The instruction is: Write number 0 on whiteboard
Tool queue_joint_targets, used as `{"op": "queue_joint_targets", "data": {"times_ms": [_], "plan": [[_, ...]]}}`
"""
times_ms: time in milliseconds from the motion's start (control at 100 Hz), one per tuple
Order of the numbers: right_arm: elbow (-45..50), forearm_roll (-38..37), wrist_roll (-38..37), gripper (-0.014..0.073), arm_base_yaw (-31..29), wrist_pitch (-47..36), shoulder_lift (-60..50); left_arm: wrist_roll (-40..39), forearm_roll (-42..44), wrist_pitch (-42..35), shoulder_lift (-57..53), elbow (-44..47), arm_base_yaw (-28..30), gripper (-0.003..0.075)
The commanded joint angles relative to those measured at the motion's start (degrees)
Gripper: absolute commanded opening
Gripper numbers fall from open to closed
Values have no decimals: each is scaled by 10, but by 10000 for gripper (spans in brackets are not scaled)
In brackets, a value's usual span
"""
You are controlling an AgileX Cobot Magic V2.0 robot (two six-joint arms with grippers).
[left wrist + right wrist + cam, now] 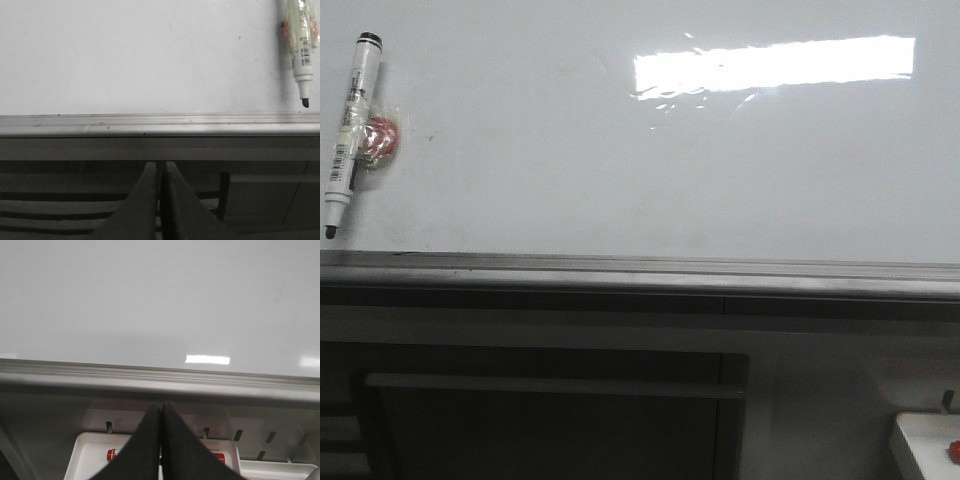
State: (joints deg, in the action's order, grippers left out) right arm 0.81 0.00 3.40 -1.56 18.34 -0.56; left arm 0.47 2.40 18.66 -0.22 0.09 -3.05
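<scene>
The whiteboard [650, 170] fills the front view, glossy white with a grey metal rim [640, 268] along its near edge and a bright rectangular glare. No number 0 shows on it. A white marker [350, 130] with a black tip lies at the board's left, over a red round thing; it also shows in the left wrist view [300, 50]. My left gripper [160, 165] is shut and empty, below the rim. My right gripper [161, 406] is shut and empty, below the rim, over a white tray [90, 450]. Neither gripper shows in the front view.
A small white tray [920, 440] with a red item [953, 450] sits at the lower right below the board. In the right wrist view the red item [114, 455] lies in the tray behind my fingers. Dark slatted framework [60, 200] lies below the rim.
</scene>
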Motion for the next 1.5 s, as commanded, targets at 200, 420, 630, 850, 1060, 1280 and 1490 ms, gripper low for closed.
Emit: {"op": "queue_joint_targets", "data": {"times_ms": [200,420,630,850,1060,1280,1490], "plan": [[14,-8,0,-61,-3,-8,-12,-5,0,-42,-14,6,0,-20],[14,-8,0,-61,-3,-8,-12,-5,36,-42,-14,6,0,-20],[14,-8,0,-61,-3,-8,-12,-5,90,-42,-14,6,0,-20],[14,-8,0,-61,-3,-104,-12,-5,100,-136,-14,6,0,-20],[14,-8,0,-61,-3,-202,-12,-5,100,-283,-14,6,0,-20],[14,-8,0,-61,-3,-255,-12,-5,95,-306,-14,6,0,-20],[-13,28,-14,-61,-1,-183,-11,-52,-8,-319,-14,-3,0,-21]]}}
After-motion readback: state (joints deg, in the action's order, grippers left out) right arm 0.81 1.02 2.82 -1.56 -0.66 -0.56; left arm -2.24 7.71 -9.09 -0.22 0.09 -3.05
